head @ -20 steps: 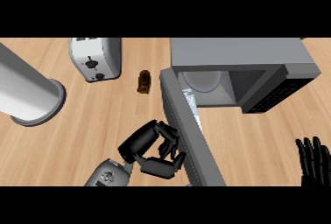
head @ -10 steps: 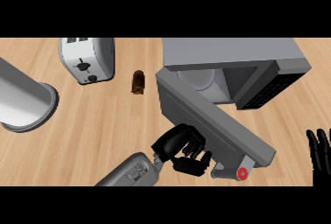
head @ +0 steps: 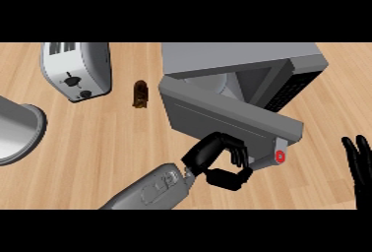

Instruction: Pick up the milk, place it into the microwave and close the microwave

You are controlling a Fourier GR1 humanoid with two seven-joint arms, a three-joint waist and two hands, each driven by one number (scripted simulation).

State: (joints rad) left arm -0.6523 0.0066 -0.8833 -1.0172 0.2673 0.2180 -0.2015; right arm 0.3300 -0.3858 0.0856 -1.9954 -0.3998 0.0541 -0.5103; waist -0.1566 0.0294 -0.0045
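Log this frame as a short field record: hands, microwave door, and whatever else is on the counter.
left hand: fingers curled, against the outer face of the microwave door
right hand: open, resting at the right edge
microwave: door partly swung, not shut
milk: not visible
toaster: upper left
brown bottle: between toaster and microwave
grey cylinder: left edge

**Greys, Black and Pale Wood**

The counter [head: 87, 142] is light tan wood with fine grain lines. At upper right, the microwave [head: 240, 59] is mid-grey, its door [head: 218, 115] the same grey with a red round spot [head: 280, 157] near its lower end. The toaster [head: 76, 69] at upper left is silver-white with black knobs. Beside it a small bottle [head: 140, 93] is dark brown. A pale grey cylinder [head: 18, 130] sits at left. Both hands, left [head: 218, 160] and right [head: 359, 165], are black; the forearm [head: 149, 189] is grey.
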